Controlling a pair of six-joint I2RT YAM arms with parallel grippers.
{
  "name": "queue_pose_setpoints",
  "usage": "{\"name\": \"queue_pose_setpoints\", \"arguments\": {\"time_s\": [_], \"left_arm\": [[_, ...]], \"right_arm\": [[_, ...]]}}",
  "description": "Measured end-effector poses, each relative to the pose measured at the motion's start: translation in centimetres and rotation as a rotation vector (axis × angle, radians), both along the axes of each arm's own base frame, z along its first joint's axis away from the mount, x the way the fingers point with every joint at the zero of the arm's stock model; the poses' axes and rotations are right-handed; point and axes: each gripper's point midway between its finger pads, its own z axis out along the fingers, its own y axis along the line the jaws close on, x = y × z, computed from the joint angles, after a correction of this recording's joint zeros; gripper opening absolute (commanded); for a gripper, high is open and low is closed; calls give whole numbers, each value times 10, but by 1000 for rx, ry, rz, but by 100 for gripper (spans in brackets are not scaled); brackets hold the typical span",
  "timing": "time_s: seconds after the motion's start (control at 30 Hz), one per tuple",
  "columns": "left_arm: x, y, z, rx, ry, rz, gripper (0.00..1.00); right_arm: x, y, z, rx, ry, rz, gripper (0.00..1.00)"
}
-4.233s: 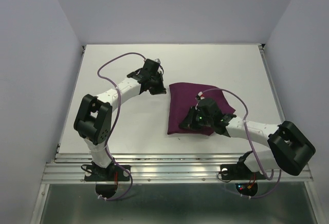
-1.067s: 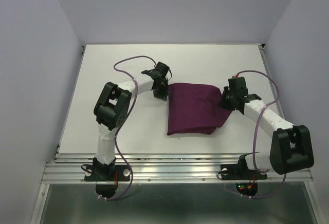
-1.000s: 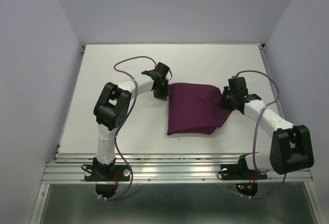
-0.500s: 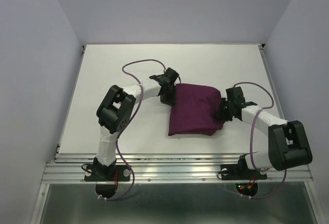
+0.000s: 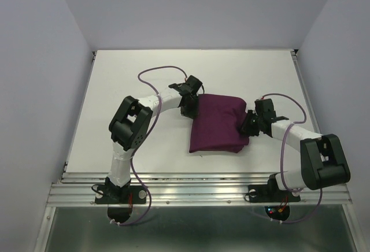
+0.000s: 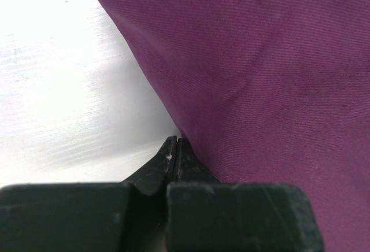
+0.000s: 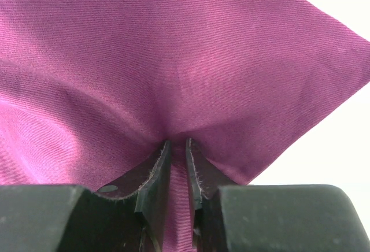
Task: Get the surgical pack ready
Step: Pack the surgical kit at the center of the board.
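The cloth [image 5: 218, 123] lies right of the middle of the table [image 5: 144, 78], between the two arms. It is not spread flat: it is gathered into a rough rectangle, doubled over, with soft folds along its right side. The left gripper [image 5: 189, 106] is at the far left corner of the cloth. In the left wrist view its jaws are pressed fully together where the cloth's edge meets the tips [image 6: 175, 143], and the fabric rises from there with a shadow beneath it, so it seems to pinch that edge. The right gripper [image 5: 245, 128] is at the right edge. Its wrist view shows a puckered fold clamped between nearly closed jaws [image 7: 176, 146]. No tray, gauze or instruments show in any view, and whether anything sits inside the folds cannot be told. By my reading the task is at a cloth-handling step with both corners in hand. The wrap looks neither laid out square nor neatly closed, so the cloth has yet to be spread or folded, and none of the contents can be confirmed as placed.
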Motion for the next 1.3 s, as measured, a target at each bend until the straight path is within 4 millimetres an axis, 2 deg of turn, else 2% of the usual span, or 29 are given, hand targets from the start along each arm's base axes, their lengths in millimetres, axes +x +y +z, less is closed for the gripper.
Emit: {"name": "queue_pose_setpoints", "arguments": {"time_s": [0.3,0.77,0.93,1.17,1.3], "left_arm": [[0,0,0,3,0,4,0],[-3,2,-6,14,2,4,0],[-3,3,-6,14,3,4,0],[-4,2,-6,13,3,3,0],[-4,1,-6,12,4,4,0]], "right_arm": [[-4,-9,1,-32,6,-51,23],[-12,-17,30,-48,-46,-81,23],[-15,-15,26,-29,-34,-86,23],[-24,-11,1,-13,34,-86,23],[-21,-8,-1,1,30,-82,23]]}}
